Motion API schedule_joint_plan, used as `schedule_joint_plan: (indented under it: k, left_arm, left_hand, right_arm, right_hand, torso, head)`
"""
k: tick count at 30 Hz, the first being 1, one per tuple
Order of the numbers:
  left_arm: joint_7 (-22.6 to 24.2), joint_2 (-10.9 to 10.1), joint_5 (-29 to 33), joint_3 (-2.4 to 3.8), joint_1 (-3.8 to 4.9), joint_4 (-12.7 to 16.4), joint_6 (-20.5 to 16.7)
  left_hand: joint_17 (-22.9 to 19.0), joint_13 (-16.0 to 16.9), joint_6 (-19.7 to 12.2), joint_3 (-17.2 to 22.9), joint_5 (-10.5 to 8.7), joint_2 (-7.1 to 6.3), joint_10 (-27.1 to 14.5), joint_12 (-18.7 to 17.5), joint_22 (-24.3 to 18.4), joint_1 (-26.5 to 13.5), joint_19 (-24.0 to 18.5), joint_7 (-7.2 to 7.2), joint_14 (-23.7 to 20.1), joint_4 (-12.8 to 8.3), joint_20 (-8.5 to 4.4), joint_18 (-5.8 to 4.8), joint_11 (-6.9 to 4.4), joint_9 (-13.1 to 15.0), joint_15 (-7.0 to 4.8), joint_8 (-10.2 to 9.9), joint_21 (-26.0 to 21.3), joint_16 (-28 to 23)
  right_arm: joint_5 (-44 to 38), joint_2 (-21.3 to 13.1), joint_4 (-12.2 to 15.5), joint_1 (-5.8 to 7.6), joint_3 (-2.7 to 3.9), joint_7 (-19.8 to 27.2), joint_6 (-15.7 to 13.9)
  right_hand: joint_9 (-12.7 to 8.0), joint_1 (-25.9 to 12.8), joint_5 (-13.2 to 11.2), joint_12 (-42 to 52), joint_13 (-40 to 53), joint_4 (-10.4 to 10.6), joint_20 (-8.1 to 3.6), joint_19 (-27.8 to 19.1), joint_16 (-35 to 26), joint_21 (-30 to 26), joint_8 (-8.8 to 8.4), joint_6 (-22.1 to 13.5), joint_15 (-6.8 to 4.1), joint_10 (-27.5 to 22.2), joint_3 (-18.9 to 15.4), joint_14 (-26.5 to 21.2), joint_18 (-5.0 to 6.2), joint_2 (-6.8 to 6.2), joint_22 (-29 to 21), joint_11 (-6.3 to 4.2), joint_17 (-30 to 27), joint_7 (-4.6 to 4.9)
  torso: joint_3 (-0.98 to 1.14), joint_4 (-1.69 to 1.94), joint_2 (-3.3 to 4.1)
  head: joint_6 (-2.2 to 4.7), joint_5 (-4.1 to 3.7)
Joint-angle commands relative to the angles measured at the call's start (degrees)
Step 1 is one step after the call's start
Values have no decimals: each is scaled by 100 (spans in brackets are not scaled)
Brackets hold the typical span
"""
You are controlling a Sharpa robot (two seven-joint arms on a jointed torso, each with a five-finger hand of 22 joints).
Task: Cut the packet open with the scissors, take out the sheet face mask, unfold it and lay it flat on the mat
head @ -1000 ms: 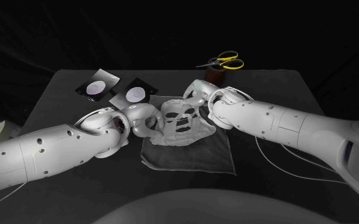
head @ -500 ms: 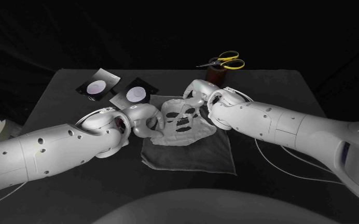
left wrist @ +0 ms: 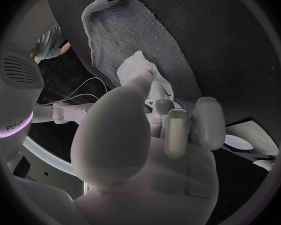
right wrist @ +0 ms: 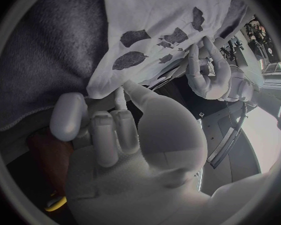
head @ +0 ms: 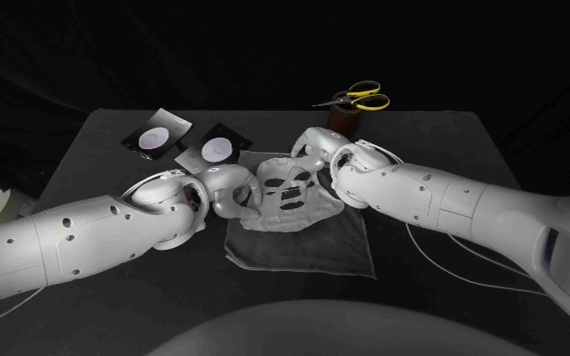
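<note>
The white sheet face mask [head: 289,195] lies partly unfolded on the grey mat [head: 303,249], its eye and mouth holes facing up. My left hand [head: 229,191] holds the mask's left edge just above the mat; in the left wrist view its fingers [left wrist: 178,127] close on the white mask [left wrist: 140,70]. My right hand [head: 316,147] pinches the mask's far right edge; in the right wrist view its fingertips [right wrist: 120,102] grip the rim of the mask [right wrist: 165,20] over the mat [right wrist: 40,60]. The yellow-handled scissors [head: 357,97] stand in a brown holder [head: 341,119] at the back.
Two dark pieces of the cut packet [head: 156,136] [head: 214,149] lie at the back left of the table, just beyond the mat's far left corner. The black table [head: 451,138] runs wide on both sides of the mat.
</note>
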Motion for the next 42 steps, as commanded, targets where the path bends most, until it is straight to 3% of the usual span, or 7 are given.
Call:
schedule_joint_plan:
  k: [1, 8, 18, 24, 32, 42]
  left_arm:
    - [-56, 10, -45, -8, -7, -1, 152]
    - [-77, 10, -38, -8, -7, -9, 179]
    - [-98, 5, -32, -8, -7, -11, 192]
    - [-98, 9, -31, -8, -7, -10, 194]
    - [-105, 10, -31, -8, -7, -7, 209]
    - [-136, 10, -31, -8, -7, -9, 260]
  left_hand:
    - [900, 9, -12, -28, -17, -6, 34, 15, 229, 41, 14, -30, 321, -9, -2, -87, -9, 2, -34, 39, 19, 27]
    - [900, 9, -12, -28, -17, -6, 34, 15, 229, 41, 14, -30, 321, -9, -2, -87, -9, 2, -34, 39, 19, 27]
    - [907, 28, -14, -39, -17, 4, 45, 24, 230, 57, 13, -30, 324, 1, -3, -87, -10, 4, -35, 48, 20, 28]
    - [890, 19, -16, -50, -17, 17, 35, 24, 214, 62, 0, -30, 316, 17, -4, -82, -10, 5, -35, 56, 5, 24]
    - [893, 23, -19, -61, -17, 36, 34, 27, 214, 68, -3, -30, 317, 39, -4, -82, -10, 7, -36, 65, 4, 25]
    - [882, 5, -24, -69, -17, 59, 16, 24, 205, 81, -11, -32, 311, 62, -5, -79, -10, 8, -36, 75, -4, 21]
  right_arm:
    - [-349, -4, 52, -57, -31, 21, 61]
    - [-599, -24, 112, -75, -31, 50, -227]
    - [-756, -41, 151, -87, -31, 64, -345]
    - [-786, -32, 147, -89, -31, 78, -326]
    - [-797, 2, 76, -90, -31, 160, -568]
    - [-751, 20, 32, -90, -30, 350, -899]
  right_hand:
    - [16, 41, -10, 26, 1143, -34, -30, 21, 19, 20, 21, 25, -40, 412, -3, 574, 38, -9, 813, -45, 1449, -5]
    - [-8, 29, -12, -16, 1110, -47, -49, 13, 11, -1, -54, -87, -41, 392, -61, 570, 38, -86, 807, -27, 1430, 31]
    - [-19, 4, -12, -35, 1096, -34, -43, 1, 9, -30, -93, -135, -24, 382, -105, 569, 39, -121, 800, -6, 1424, 54]
    - [10, 146, -11, 1, 1126, -70, -47, 7, 16, -8, -41, -2, -41, 400, -27, 572, 37, 17, 806, -39, 1442, 7]
    - [128, 394, -11, 48, 1166, -124, -121, 45, 26, 89, 141, 263, -141, 429, 239, 579, 24, 428, 834, -161, 1468, -135]
    - [208, 409, -10, 228, 1315, -144, -155, 74, 41, 159, 231, 295, -165, 510, 363, 588, 9, 524, 853, -186, 1510, -159]
  torso:
    - [4, -2, 1]
    - [5, -1, 6]
    - [-8, 7, 8]
    - [-10, 2, 14]
    - [-11, 11, 19]
    - [-10, 3, 17]
  head:
    - [0, 0]
    - [0, 7]
    - [0, 0]
    - [0, 7]
    - [0, 6]
    - [0, 32]
